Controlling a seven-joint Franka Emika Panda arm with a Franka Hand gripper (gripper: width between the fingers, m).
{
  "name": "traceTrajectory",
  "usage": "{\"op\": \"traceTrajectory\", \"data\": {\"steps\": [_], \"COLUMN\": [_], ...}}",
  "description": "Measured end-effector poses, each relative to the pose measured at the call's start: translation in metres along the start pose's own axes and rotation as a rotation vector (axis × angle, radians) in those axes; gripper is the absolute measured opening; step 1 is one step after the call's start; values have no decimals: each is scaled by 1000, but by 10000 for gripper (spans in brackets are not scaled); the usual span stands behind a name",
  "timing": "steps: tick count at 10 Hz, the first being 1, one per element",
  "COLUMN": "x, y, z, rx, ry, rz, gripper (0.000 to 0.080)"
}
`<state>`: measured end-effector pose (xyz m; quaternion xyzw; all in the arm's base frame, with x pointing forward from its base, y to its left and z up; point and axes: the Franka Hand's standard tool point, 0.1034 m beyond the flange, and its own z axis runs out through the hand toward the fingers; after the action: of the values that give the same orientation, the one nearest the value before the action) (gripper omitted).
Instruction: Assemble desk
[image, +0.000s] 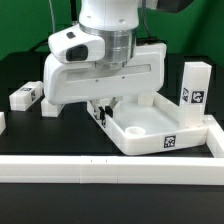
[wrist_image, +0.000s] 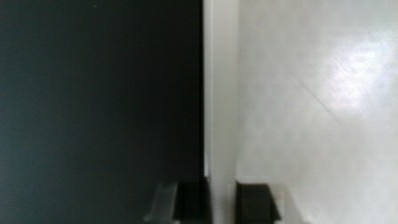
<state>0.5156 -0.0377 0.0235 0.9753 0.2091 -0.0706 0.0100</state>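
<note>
The gripper (image: 100, 113) was clenched on the desk top (image: 142, 143), biting its raised rim on the side toward the exterior view's left. Only the wrist view made that grip plain. There the two dark fingers (wrist_image: 178, 203) stood on either side of the thin upright rim (wrist_image: 208, 100), one outside it and one inside, with no gap to the wall. In the exterior view most of that edge showed below the broad white hand, and the dark fingertips showed there too.

The wrist view also showed the desk top's smooth white inner floor (wrist_image: 311, 100) on one side of the rim and the black table (wrist_image: 89, 100) on the other, and little else.

The exterior view gave the wider scene. The desk top lay flat on the table (image: 20, 70) with its hollow side up. A round corner socket (image: 134, 128) showed at its near corner and a black-and-white tag (image: 170, 141) on its near wall. Just in front of the desk top ran the long low rail (image: 100, 168); whether the two touched could not be told. An upright leg (image: 195, 88) with its own tag stood inside the desk top's corner toward the exterior view's right. A lying leg (image: 25, 96) rested well apart from the desk top, toward the exterior view's left.
</note>
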Motion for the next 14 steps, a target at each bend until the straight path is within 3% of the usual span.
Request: {"op": "traceTrajectory", "data": {"steps": [3,7,12,14], "x": [2,31,26,47], "y": [4,2,10,0], "z": [0,-8,-5,-11], "rx": [-21,-57,-74,-96], "ry": [-13,-12,-57,-69], "rz": [-242,-644,-952,-1090], "gripper": [60,60,60,60]}}
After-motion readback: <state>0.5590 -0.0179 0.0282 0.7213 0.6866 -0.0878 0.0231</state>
